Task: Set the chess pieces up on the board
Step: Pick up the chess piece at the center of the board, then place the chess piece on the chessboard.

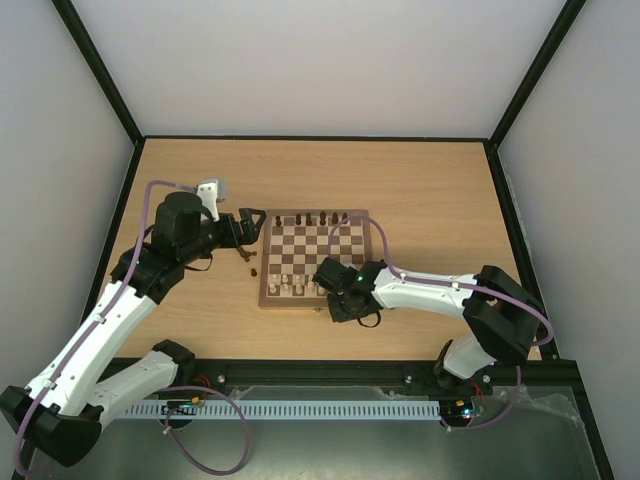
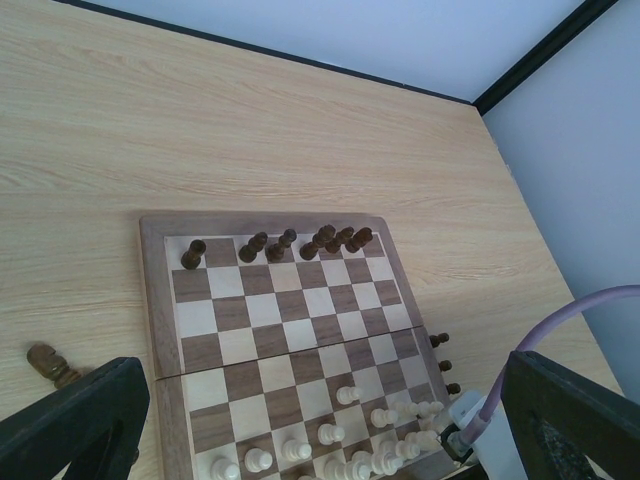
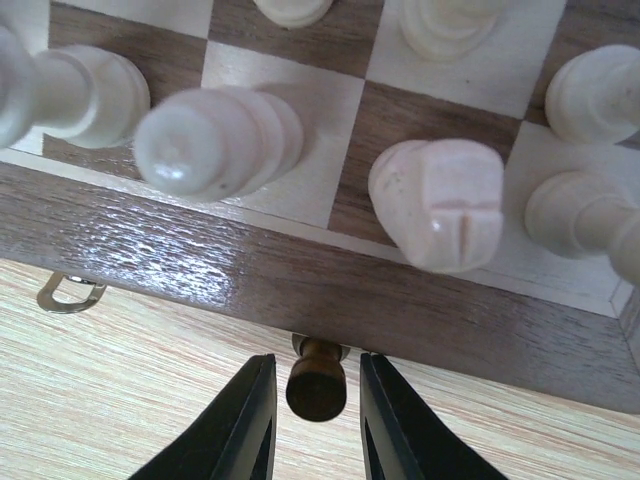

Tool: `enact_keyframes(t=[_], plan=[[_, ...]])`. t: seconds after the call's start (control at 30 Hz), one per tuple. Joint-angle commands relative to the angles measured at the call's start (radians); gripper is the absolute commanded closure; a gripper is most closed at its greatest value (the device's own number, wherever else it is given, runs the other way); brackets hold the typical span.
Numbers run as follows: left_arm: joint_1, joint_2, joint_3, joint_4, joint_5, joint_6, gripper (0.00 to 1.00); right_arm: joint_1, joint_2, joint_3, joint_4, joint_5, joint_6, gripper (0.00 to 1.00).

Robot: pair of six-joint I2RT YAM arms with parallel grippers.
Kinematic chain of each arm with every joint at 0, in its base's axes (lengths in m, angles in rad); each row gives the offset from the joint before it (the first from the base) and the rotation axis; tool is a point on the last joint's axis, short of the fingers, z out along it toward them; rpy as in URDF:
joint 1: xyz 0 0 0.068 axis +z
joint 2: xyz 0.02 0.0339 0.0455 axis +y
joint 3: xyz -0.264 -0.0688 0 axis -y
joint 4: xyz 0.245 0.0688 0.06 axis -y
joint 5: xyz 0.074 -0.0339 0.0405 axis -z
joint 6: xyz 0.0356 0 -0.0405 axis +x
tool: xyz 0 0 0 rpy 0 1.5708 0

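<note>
Right wrist view: right gripper [image 3: 317, 362] flanked a dark pawn [image 3: 317, 387], gaps showing, not clamped.
Left gripper [image 2: 320, 400]: spread wide, empty.
Handling: looked light, slick, tippy; best pinched at its round head.

I'm seeing a square wooden chessboard [image 2: 153, 300] checked in dark brown and cream, its border a brown, streaky grain. Small dark brown wooden chessmen [image 2: 322, 238] on it, and pale cream wooden chessmen [image 2: 347, 395] too, almost ivory up close. The flat wooden tabletop [image 2: 200, 130] reads light honey with fine straight grain. One round-topped dark brown wooden pawn [image 3: 316, 385], slightly glossy. The right gripper [image 3: 317, 365] has plain black fingers [image 3: 243, 425]. White arm links [image 1: 420, 292], lilac cable [image 2: 585, 308].
</note>
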Motion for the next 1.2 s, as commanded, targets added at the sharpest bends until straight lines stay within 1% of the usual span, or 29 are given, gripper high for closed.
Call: enact_keyframes(t=[0.0, 0.13, 0.3, 0.5, 0.63, 0.73, 0.87, 0.97, 1.17], plan=[[0.007, 0.005, -0.014, 0.016, 0.003, 0.008, 0.01, 0.006, 0.016, 0.032, -0.027, 0.019, -0.008, 0.76], [0.007, 0.007, -0.015, 0.016, 0.003, 0.009, 0.00, 0.006, 0.019, 0.038, -0.031, 0.026, -0.010, 0.78], [0.007, 0.009, -0.019, 0.021, 0.006, 0.007, 0.01, 0.006, 0.024, 0.037, -0.035, 0.030, -0.011, 0.87], [0.008, 0.011, -0.017, 0.022, 0.009, 0.006, 0.00, 0.010, 0.002, 0.049, -0.082, 0.046, -0.008, 0.93], [0.008, 0.015, -0.013, 0.026, 0.012, 0.004, 0.01, 0.014, -0.075, 0.101, -0.173, 0.054, -0.010, 0.93], [0.008, 0.021, -0.006, 0.027, 0.011, 0.005, 0.01, 0.014, -0.129, 0.176, -0.277, 0.088, -0.014, 0.92], [0.008, 0.029, -0.002, 0.028, 0.012, 0.010, 0.00, 0.006, -0.158, 0.295, -0.410, 0.148, -0.033, 0.91], [0.010, 0.037, 0.000, 0.032, 0.012, 0.015, 0.01, -0.061, -0.140, 0.371, -0.438, 0.173, -0.093, 0.91], [0.021, 0.058, 0.013, 0.038, 0.023, 0.031, 0.01, -0.291, -0.018, 0.526, -0.380, 0.138, -0.254, 0.92]])
